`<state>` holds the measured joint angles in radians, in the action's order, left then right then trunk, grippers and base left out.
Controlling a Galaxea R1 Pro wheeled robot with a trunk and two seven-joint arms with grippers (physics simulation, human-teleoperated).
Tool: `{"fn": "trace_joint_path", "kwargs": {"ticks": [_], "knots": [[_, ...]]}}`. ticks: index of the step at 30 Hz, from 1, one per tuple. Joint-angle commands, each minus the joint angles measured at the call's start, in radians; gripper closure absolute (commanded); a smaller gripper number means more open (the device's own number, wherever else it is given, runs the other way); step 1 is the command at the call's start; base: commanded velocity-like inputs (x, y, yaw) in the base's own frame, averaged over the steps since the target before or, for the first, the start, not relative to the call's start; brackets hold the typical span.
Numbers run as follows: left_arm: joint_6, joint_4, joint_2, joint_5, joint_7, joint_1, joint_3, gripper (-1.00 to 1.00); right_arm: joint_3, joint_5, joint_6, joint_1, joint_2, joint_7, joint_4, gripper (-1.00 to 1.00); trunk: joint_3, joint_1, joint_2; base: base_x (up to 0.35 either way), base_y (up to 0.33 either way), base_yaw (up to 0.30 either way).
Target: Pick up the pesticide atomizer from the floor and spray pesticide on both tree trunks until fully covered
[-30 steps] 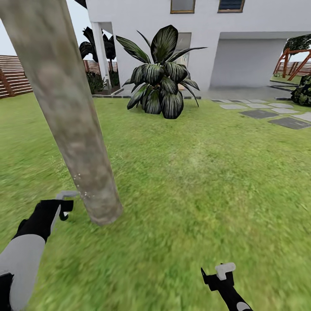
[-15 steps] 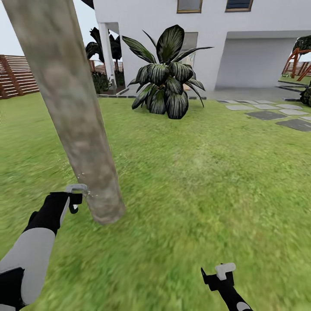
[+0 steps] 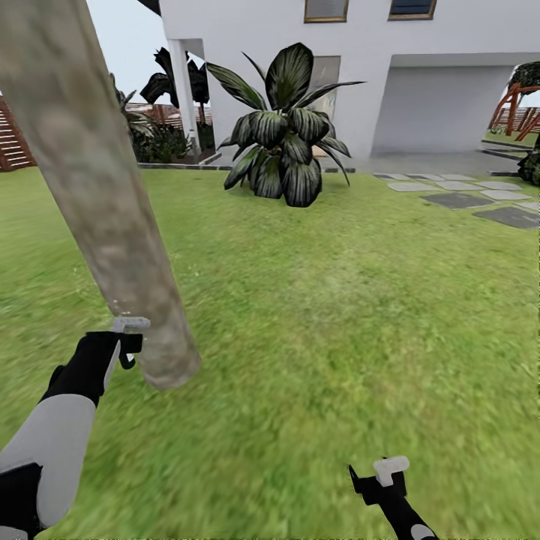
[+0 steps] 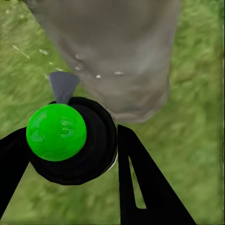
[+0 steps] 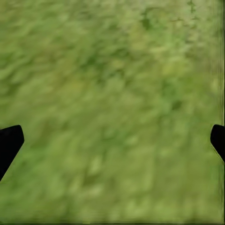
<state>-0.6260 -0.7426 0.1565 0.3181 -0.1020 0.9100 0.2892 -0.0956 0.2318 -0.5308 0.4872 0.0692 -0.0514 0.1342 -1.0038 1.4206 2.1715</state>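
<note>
On the lawn (image 3: pixel 337 300), the atomizer (image 4: pixel 63 136) is clenched by the left end effector (image 3: pixel 124 346); the tree trunk (image 3: pixel 97 195) at frame left could be bumped. The right end effector (image 3: pixel 379 480) is spread empty.

1. Your head camera has swung: the brown slatted wooden fence (image 3: pixel 13 142) sits closer to the picture's left edge than a second ago, and dark shrubs (image 3: pixel 154 139) by the white house now show past the trunk.
2. Your left gripper (image 3: pixel 129 341), closed on the green-capped black pesticide atomizer (image 4: pixel 68 138), has risen slightly and come in toward the thick mottled grey-brown tree trunk (image 3: pixel 105 202); its grey nozzle (image 3: pixel 129 324) now nearly touches the bark.
</note>
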Motion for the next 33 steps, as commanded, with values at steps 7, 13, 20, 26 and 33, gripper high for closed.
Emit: {"fn": "trace_joint_path", "kwargs": {"ticks": [7,13,20,26,33], "knots": [[-0.005,-0.004,0.001,0.012,-0.01,0.012,0.004,1.0,-0.009,0.006,-0.003,0.001,0.0,-0.005,-0.001,-1.0,-0.001,0.0,0.0,-0.085,-0.274,0.01],[-0.006,-0.008,0.001,0.012,-0.009,0.014,0.004,1.0,-0.009,0.006,-0.003,0.001,0.0,-0.005,-0.001,-1.0,-0.001,0.0,0.0,-0.096,-0.274,0.238],[-0.016,-0.023,-0.001,0.01,-0.008,0.017,0.004,1.0,-0.008,0.006,-0.003,0.001,0.0,-0.007,-0.001,-1.0,-0.001,0.0,0.0,0.113,-0.25,0.276],[-0.017,-0.023,0.0,0.012,-0.008,0.017,0.004,1.0,-0.009,0.006,-0.003,0.001,0.0,-0.006,0.001,-1.0,-0.001,0.0,0.0,0.223,-0.212,0.082],[-0.017,-0.023,0.0,0.012,-0.008,0.017,0.005,1.0,-0.009,0.006,-0.003,0.001,0.0,-0.005,0.001,-1.0,-0.001,0.0,0.0,0.215,-0.212,0.001]]}}
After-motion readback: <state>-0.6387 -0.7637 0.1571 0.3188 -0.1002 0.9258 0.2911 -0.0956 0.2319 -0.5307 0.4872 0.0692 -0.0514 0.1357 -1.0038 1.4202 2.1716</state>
